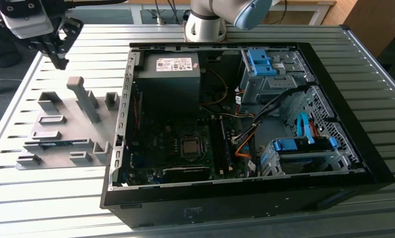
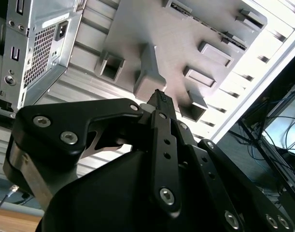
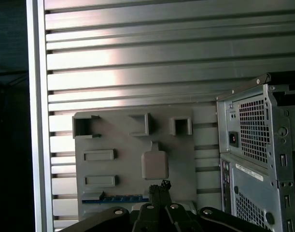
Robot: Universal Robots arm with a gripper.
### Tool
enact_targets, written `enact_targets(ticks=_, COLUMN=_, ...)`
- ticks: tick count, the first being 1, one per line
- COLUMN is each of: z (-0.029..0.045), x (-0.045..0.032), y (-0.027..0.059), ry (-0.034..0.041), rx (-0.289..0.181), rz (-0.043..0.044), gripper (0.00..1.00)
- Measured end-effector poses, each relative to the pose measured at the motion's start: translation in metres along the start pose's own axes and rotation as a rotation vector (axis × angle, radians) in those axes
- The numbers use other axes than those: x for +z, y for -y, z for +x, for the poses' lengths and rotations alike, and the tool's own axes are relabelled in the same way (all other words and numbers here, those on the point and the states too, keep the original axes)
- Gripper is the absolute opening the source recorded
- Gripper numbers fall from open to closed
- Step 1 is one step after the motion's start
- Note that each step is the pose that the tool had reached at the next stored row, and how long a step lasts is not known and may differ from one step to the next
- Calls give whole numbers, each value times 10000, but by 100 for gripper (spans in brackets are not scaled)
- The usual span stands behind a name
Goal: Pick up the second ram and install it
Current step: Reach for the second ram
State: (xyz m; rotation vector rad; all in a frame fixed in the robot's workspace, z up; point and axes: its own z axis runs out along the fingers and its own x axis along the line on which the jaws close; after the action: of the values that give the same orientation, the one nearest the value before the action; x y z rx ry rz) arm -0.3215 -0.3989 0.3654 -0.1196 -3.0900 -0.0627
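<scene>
Empty claw [image 1: 60,63] above the bench [image 1: 52,198]; second ram [image 1: 57,144] seated in the fixture plate [image 1: 68,126].

At the exterior view's left the claw is held narrow, tips together, nothing gripped. Below it, past a tall post [image 1: 84,96], the second ram is slotted into the grey plate; its blue edge is also caught in the first wrist view. Rightward the open computer case [image 1: 250,198] is seen from above; its vented rear [image 3: 256,130] is shown in both wrist views.

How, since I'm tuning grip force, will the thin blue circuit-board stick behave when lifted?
Probably light and stiff: the thin blue circuit-board stick is a slim flat board. Standing on edge in a slot of the grey plastic fixture, it may bind if tilted.
</scene>
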Motion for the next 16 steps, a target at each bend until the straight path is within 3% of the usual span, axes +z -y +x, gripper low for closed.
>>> enact_targets(ticks=10, z=110, x=15, y=9, ry=-16, rx=1, rz=1, gripper=11)
enact_targets(ticks=16, z=258, x=37, y=72, ry=-16, rx=0, rz=0, gripper=11)
